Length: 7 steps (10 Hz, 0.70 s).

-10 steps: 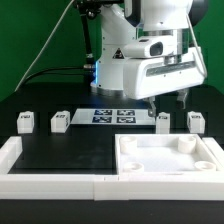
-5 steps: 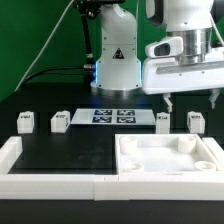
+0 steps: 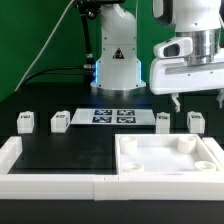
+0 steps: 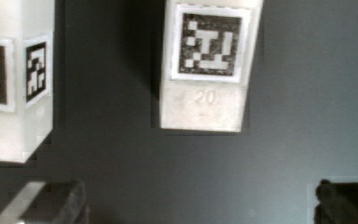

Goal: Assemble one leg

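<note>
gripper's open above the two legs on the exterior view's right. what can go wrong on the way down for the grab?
1. The gripper hangs open over the rightmost leg. In the wrist view one finger sits close to the line of the neighbouring leg, so a straight descent might clip it.
2. The rightmost leg is small and lies flat. An off-centre close may push it toward the panel.

A robotics lab: a white industrial robot arm (image 3: 115, 60) stands on a matte black bench (image 3: 70, 150) before a green curtain (image 3: 35, 40), beside the thin white tag-covered marker board (image 3: 113, 117).
</note>
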Motion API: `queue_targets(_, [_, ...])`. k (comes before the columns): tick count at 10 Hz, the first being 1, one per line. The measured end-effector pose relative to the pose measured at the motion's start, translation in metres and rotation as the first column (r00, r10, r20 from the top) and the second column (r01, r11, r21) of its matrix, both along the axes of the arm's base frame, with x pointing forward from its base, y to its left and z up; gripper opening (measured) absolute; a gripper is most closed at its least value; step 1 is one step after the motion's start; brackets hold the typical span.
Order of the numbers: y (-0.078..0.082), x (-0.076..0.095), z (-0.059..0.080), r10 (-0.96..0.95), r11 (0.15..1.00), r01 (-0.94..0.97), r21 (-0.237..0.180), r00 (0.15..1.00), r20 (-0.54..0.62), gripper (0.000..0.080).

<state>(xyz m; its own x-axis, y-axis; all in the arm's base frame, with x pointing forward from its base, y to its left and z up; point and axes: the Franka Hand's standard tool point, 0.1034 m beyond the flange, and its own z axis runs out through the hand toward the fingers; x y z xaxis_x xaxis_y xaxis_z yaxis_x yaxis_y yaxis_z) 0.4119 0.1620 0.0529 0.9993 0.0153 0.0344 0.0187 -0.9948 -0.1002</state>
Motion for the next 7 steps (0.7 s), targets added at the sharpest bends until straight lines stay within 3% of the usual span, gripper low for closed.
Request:
queue_targets(1, [-0.005, -0.009, -0.003, 0.027, 0.999, -0.03, -0.021, 0.993, -0.115, 0.0649])
queue_targets(3, [-0.002, -0.004, -0.004, 0.032, 0.999, -0.04, -0.028, 0.969, -0.245, 0.0649])
queue_targets(4, [-0.002, -0.013, -0.005, 0.039, 0.998, -0.057, -0.039, 0.93, -0.366, 0.0649])
queue_targets(6, [0.004, -0.006, -0.006, 0.042, 0.997, -0.071, -0.04, 0.866, -0.499, 0.0649])
queue_targets(7, [0.004, -0.015, -0.006, 0.045, 0.995, -0.088, -0.043, 0.803, -0.595, 0.0649])
